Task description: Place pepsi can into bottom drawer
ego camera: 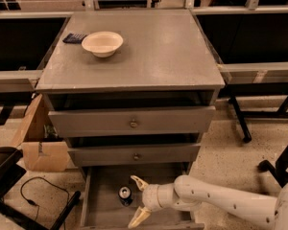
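The can (125, 193) stands upright on the floor of the bottom drawer (104, 212), silver top up, towards the left half of the tray. The drawer is pulled out towards the near side, which leaves its floor exposed below the two upper drawers (132, 123), both only slightly open.

The hand (136, 200) is raised above the floor of the same drawer, just right of the can, reached in from the right on the white arm (221, 202). Its fingers (139, 182) are spread wide apart, one to the far side and one to the near side, with the can at the mouth of the gap. Neither finger seems to touch the can, though the far one is nearer to it.

With the can resting on its base and the hand spread, the placing looks done in substance. What remains, I judge, is a straight lift up and away from the drawer, since a sideways drift could tip the can.

On the tabletop (158, 51) sit a cream bowl (102, 43) and a small dark object (75, 37) at the far left, well clear of the work.
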`<state>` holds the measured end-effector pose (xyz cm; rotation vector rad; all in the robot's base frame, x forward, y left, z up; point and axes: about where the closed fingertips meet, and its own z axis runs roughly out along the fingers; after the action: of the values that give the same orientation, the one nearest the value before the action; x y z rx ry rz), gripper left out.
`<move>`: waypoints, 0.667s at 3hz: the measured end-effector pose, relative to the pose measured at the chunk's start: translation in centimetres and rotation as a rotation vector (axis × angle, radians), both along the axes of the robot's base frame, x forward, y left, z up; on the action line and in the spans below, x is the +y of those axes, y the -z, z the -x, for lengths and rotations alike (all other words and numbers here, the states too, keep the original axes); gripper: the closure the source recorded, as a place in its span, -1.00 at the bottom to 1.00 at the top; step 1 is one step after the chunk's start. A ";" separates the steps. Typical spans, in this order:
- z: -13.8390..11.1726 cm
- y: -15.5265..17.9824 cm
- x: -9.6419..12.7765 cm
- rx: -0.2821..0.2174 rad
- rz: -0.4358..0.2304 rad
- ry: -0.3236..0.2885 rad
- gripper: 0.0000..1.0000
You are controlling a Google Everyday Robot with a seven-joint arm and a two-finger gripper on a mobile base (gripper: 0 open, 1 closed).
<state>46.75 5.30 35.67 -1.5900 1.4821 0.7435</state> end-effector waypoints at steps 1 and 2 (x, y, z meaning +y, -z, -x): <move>1.7 -3.3 1.5 0.053 0.109 0.034 -1.00; 4.4 -7.1 2.5 0.107 0.189 0.091 -1.00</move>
<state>42.32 7.82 42.76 -1.6304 1.7340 0.6617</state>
